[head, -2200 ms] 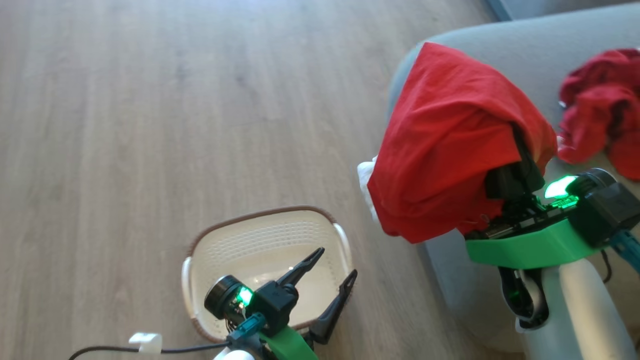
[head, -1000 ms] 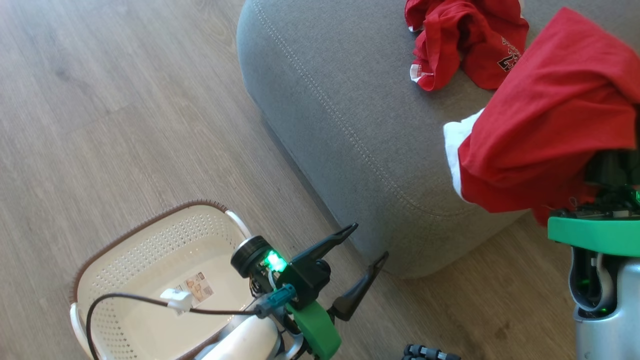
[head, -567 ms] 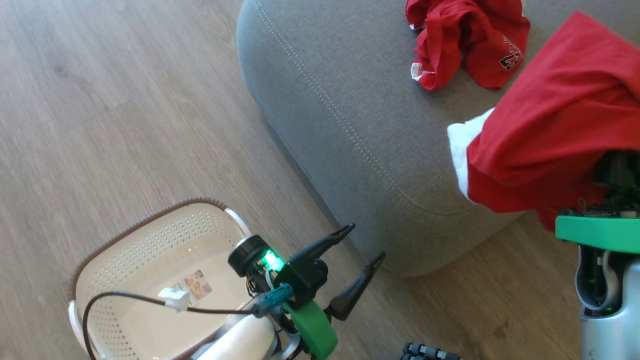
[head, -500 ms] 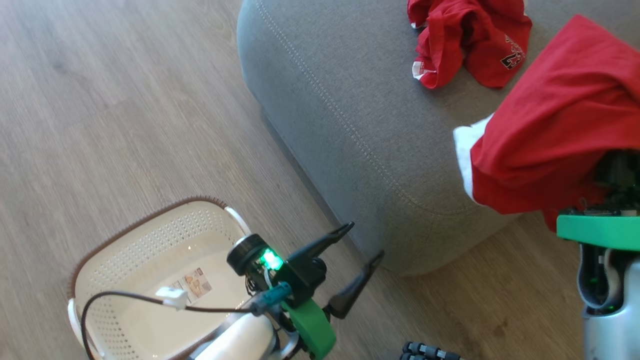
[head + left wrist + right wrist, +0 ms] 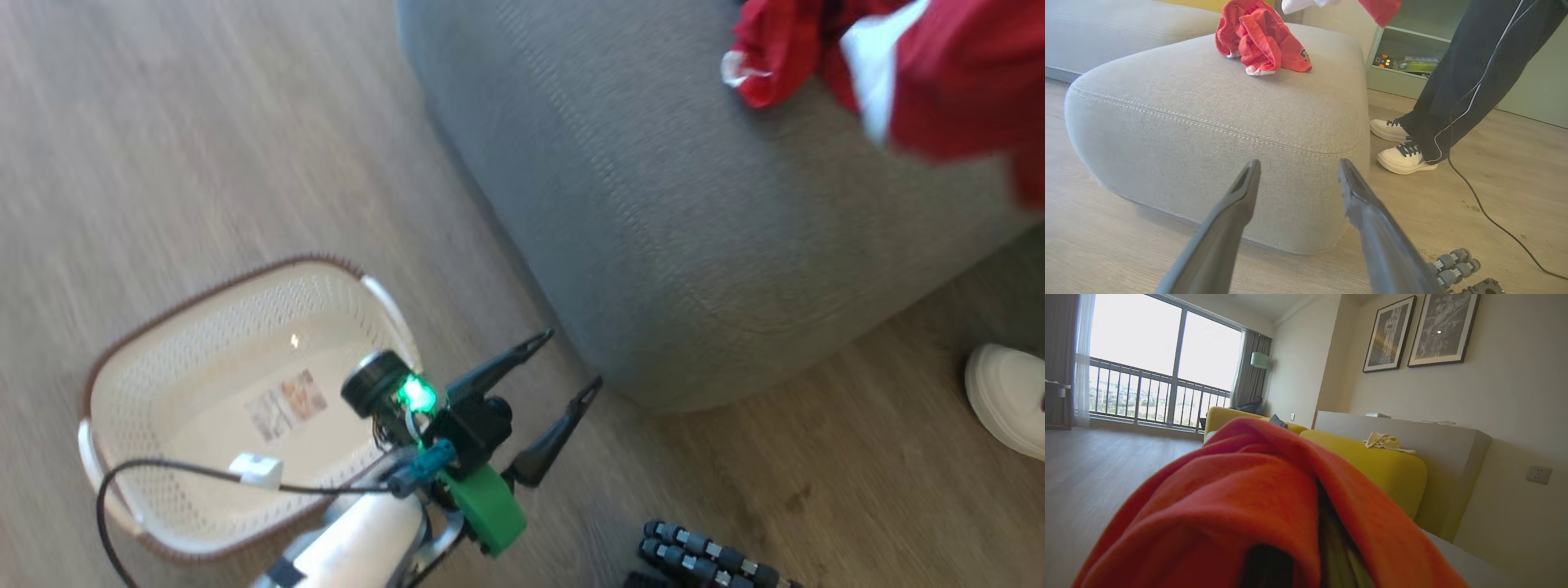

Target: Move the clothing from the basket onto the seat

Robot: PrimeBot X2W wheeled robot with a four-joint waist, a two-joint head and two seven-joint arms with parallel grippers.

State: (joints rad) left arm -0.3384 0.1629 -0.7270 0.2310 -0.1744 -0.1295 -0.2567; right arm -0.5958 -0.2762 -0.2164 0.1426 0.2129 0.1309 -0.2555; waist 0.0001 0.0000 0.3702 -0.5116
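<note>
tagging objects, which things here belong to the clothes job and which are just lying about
Job: cream perforated plastic basket; grey fabric seat; crumpled red garment on it; red garment being carried.
Lying about: person's white shoes; yellow sofa; framed wall pictures.

Motion blur smears the head view: the grain of the floor, the weave of the seat and the holes of the basket run into streaks. Bright, even daylight pours from the window at the far left of the right wrist view, blown out to white. A soft shadow lies under the seat's near edge. The clothing against that lens is out of focus. The left wrist view is sharp.
</note>
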